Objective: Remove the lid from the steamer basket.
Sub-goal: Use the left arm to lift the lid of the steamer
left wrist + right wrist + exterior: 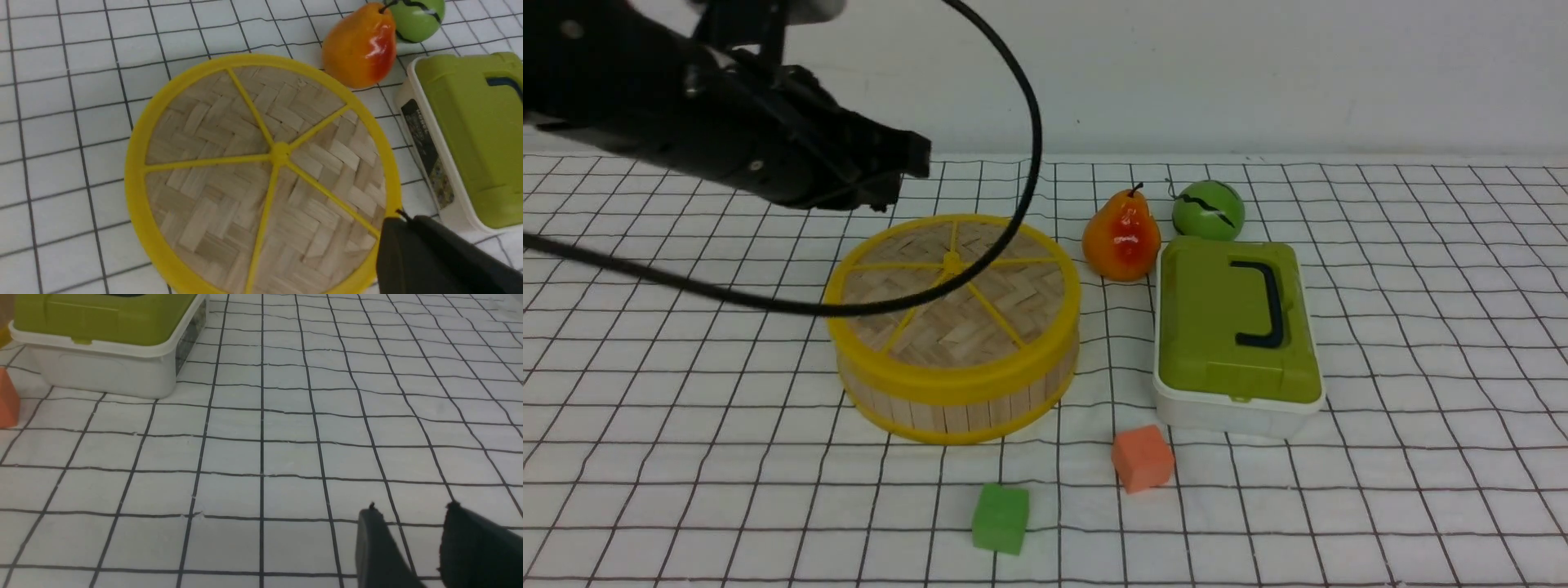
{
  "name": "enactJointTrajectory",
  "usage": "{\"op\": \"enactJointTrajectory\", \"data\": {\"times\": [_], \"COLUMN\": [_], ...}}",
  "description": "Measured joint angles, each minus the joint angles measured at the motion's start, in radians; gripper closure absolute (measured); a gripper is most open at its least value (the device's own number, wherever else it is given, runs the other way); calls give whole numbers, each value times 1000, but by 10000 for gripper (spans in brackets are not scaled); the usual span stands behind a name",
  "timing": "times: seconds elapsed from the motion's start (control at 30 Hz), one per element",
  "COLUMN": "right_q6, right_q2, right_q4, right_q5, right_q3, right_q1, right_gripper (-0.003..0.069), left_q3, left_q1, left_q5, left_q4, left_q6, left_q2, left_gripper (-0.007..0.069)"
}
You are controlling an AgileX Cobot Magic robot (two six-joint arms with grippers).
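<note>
The lid (pixel 956 302), a woven bamboo disc with a yellow rim and spokes, sits on the steamer basket (pixel 947 407) in the middle of the checked cloth. My left gripper (pixel 907 167) hovers above and behind the basket's far left edge, touching nothing. In the left wrist view the lid (pixel 229 179) fills about half the frame, and the left gripper (pixel 402 218) has its fingers pressed together, empty, over the lid's rim. My right gripper (pixel 412 508) is open above bare cloth, with nothing between its fingers. It does not show in the front view.
A pear (pixel 1121 237) and a green ball (pixel 1209 209) stand behind a white box with a green lid (pixel 1233 327), right of the basket. An orange cube (pixel 1143 457) and a green cube (pixel 1001 518) lie in front. A black cable (pixel 980 269) hangs across the lid.
</note>
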Motion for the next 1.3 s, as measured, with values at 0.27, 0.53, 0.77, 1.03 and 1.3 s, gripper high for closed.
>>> {"op": "enactJointTrajectory", "data": {"times": [0.27,0.53,0.77,1.03,1.3], "right_q6": [0,0,0,0,0], "right_q2": [0,0,0,0,0], "right_q4": [0,0,0,0,0], "right_q5": [0,0,0,0,0], "right_q3": [0,0,0,0,0], "right_q1": [0,0,0,0,0], "right_gripper": [419,419,419,419,419], "left_q3": [-172,-314,-347,-349,-355], "left_q1": [-10,-10,-10,-10,-10], "left_q5": [26,61,156,121,99], "left_q4": [51,56,60,77,88], "left_q6": [-3,-5,-32,-29,12], "left_q2": [213,365,419,466,503], "left_gripper": [360,258,258,259,394]}}
